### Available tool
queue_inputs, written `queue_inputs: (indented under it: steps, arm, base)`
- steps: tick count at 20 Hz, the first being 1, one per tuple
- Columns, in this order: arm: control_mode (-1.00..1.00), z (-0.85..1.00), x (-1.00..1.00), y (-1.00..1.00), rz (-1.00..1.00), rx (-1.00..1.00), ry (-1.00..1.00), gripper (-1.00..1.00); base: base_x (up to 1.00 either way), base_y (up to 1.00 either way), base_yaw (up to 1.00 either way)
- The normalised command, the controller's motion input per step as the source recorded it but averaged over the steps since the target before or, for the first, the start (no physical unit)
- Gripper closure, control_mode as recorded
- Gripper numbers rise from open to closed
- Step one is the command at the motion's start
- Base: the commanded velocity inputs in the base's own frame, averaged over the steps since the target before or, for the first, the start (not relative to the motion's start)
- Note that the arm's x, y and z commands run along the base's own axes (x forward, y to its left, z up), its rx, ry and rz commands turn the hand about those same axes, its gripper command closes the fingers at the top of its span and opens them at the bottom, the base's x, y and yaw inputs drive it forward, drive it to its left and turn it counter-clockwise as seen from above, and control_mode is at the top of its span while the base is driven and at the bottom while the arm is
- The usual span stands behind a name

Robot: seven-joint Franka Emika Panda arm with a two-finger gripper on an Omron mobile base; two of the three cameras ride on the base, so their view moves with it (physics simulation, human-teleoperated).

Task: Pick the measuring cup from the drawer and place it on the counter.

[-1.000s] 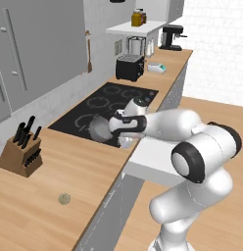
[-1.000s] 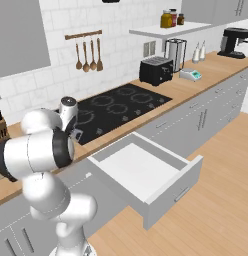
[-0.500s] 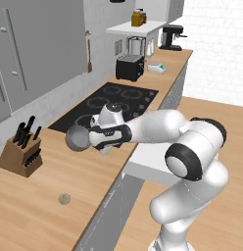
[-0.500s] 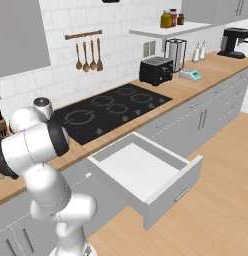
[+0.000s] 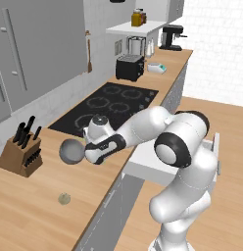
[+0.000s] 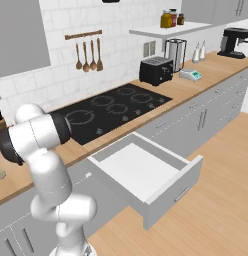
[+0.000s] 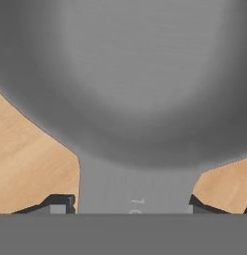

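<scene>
Hand grips the measuring cup by its handle — bowl above the counter.

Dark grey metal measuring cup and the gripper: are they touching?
Touching. In the hand view the gripper has a fingertip pressed against each side of the dark grey metal measuring cup's flat handle, no gap visible.

White tiled wall, wood floor.

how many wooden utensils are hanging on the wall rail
4, side by side under the wooden rail on the white tiled wall behind the black cooktop.
</scene>
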Motion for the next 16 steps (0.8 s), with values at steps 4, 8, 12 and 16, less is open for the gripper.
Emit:
queue_inputs:
  steps: [4, 8, 12, 16]
  arm:
    - [-1.00, -0.09, 0.00, 0.06, 0.00, -0.02, 0.00, 1.00]
    - [-1.00, -0.01, 0.03, 0.16, 0.00, 0.00, 0.01, -1.00]
    - [-1.00, 0.00, 0.23, 0.12, 0.03, 0.00, 0.03, -1.00]
    - [-1.00, 0.00, 0.20, 0.01, 0.02, -0.01, 0.04, -1.00]
  base:
    - [0.00, 0.00, 0.00]
    - [0.00, 0.00, 0.00]
    - [0.00, 0.00, 0.00]
    - [0.00, 0.00, 0.00]
